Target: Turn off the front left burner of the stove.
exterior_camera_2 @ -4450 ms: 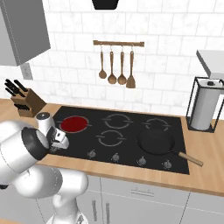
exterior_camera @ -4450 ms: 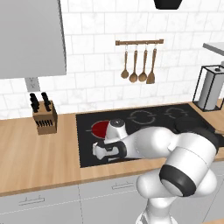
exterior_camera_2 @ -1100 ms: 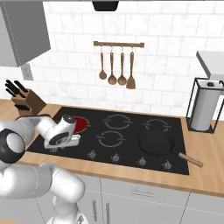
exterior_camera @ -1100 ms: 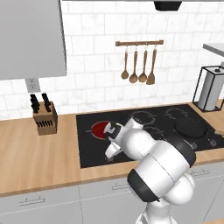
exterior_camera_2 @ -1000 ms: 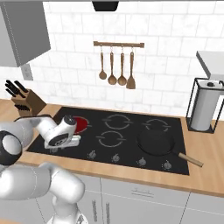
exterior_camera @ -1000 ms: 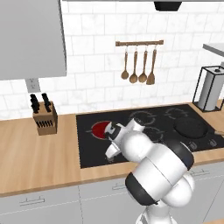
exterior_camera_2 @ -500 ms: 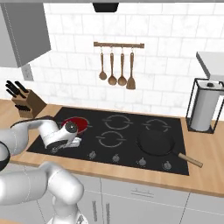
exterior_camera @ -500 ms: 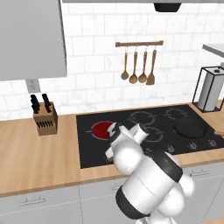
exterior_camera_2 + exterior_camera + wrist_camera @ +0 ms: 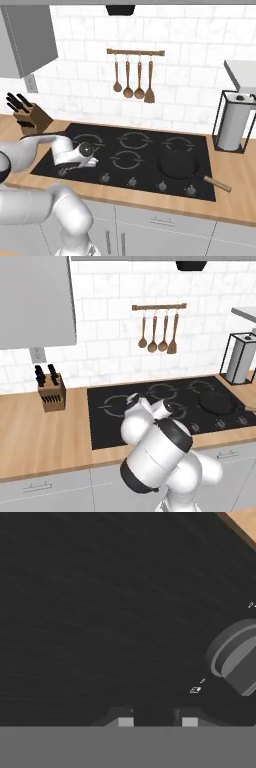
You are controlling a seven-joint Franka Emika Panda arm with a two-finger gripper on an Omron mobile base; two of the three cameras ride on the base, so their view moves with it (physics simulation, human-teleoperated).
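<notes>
Hovering low over the stove [image 9: 150, 150] near its front-left corner, the gripper [image 9: 154, 721] shows two tips slightly apart, holding nothing. A silver knob [image 9: 239, 662] is cut off by the hand view's edge. Front left burner [image 9: 114, 404] reads plain black, partly hidden behind the arm.

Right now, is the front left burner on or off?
Off: the front left burner is plain black inside its grey ring, no red glow, in both base views, like the rest of the stove.

Knife block [image 9: 51, 392], hanging wooden utensils [image 9: 157, 333], frying pan [image 9: 179, 164], paper towel holder [image 9: 232, 125].
</notes>
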